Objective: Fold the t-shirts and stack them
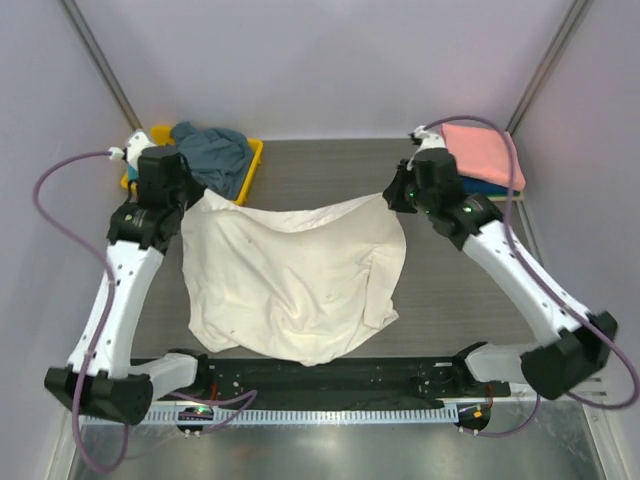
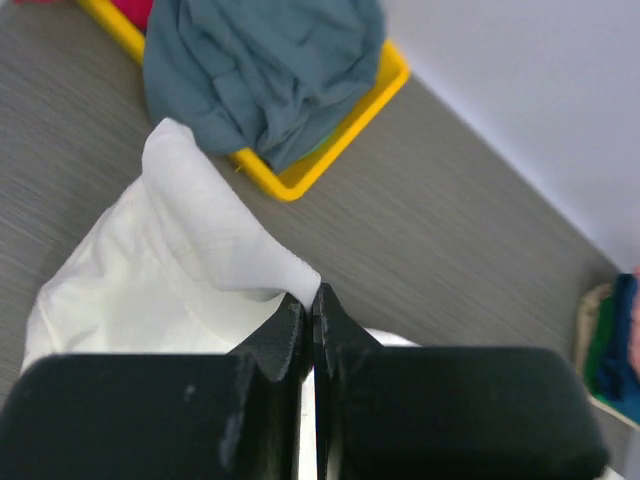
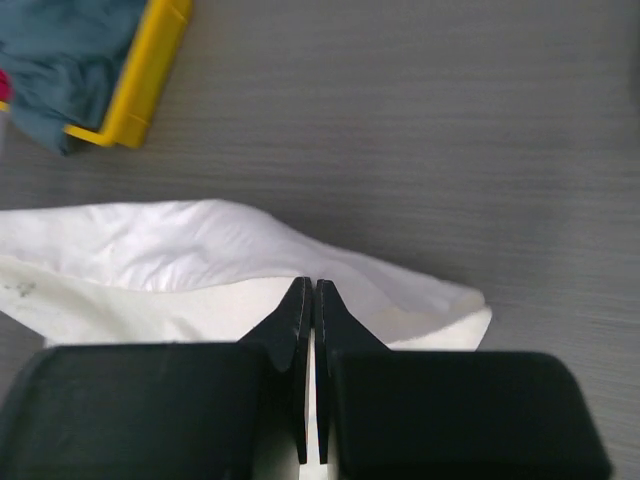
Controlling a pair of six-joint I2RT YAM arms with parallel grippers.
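Note:
The cream-white t-shirt (image 1: pixel 290 275) hangs spread between both arms over the grey table, its lower part draping toward the near edge. My left gripper (image 1: pixel 196 196) is shut on its far left corner; the pinched cloth (image 2: pixel 215 235) shows at the fingertips in the left wrist view. My right gripper (image 1: pixel 392 194) is shut on the far right corner; the cloth (image 3: pixel 200 260) bunches around the closed jaws in the right wrist view. A grey-blue t-shirt (image 1: pixel 213 155) spills over the yellow bin (image 1: pixel 250 168), with a bit of magenta (image 2: pixel 135 10) beneath. A salmon-pink t-shirt (image 1: pixel 487 152) lies folded far right.
The yellow bin (image 2: pixel 330 140) stands at the far left corner of the table. The folded salmon-pink shirt rests on a blue and green stack (image 2: pixel 610 340) at the far right. Purple walls close in the back and sides. Black arm bases line the near edge.

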